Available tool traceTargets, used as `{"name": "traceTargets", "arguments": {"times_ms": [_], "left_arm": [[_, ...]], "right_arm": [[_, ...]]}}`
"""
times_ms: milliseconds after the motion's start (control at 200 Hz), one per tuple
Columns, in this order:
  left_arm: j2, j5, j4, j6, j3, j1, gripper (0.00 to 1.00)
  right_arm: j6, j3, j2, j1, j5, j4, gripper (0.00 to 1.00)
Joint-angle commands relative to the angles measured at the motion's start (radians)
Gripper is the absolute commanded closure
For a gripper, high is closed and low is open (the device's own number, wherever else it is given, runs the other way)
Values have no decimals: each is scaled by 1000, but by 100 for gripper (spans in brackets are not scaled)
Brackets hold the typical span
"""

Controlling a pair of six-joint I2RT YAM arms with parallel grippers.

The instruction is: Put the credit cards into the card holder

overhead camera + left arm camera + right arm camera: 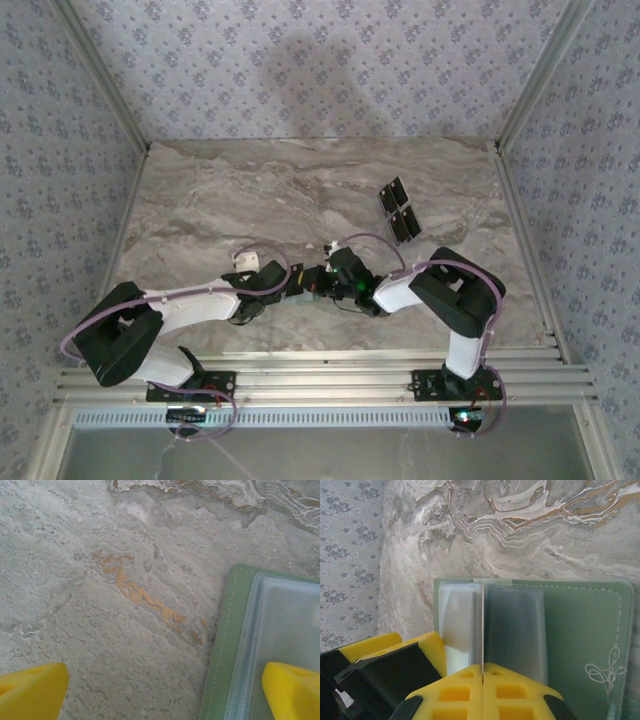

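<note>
Jaws first. On the right gripper (482, 682): pressed fully together, pinching the thin clear leaf that stands up edge-on from the card holder (580, 625). On the left gripper (160, 692): spread as wide as can be, gripping nothing. One yellow fingertip (292, 690) hanging over the holder's clear pocket at 4 o'clock of that wrist view, the other over bare marble table (100, 630) at 8 o'clock.

Outward from there, the holder itself: lies open and flat near the middle of the table, right under both grippers in the top view. Runs its long axis from 9 to 3 o'clock in the right wrist view, with the pinched leaf crossing it from 6 to 12 and the stitched flourish out at 4 o'clock.

Further out, at 2 o'clock from the grippers in the top view and well apart from them: four credit cards (400, 212), flat, in two side-by-side pairs, one pair just beyond the other, lined up roughly from 11 to 5 o'clock.

Handling, by judgement: light, stiff, thin and slick for the cards, so awkward to lift off flat stone. Best taken across a short end or tipped up by one edge. Soft, light and floppy for the holder, likely to slide or fold. Best kept open by that clear leaf while pinning the green cover.
</note>
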Motion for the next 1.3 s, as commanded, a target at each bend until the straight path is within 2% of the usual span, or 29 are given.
{"name": "traceTargets", "arguments": {"times_ms": [0, 1294], "left_arm": [[6, 27, -79, 0, -32, -2, 0], [20, 27, -85, -4, -24, -4, 0]], "right_arm": [[22, -22, 33, -5, -5, 32, 100], [79, -50, 136, -43, -174, 156, 100]]}}
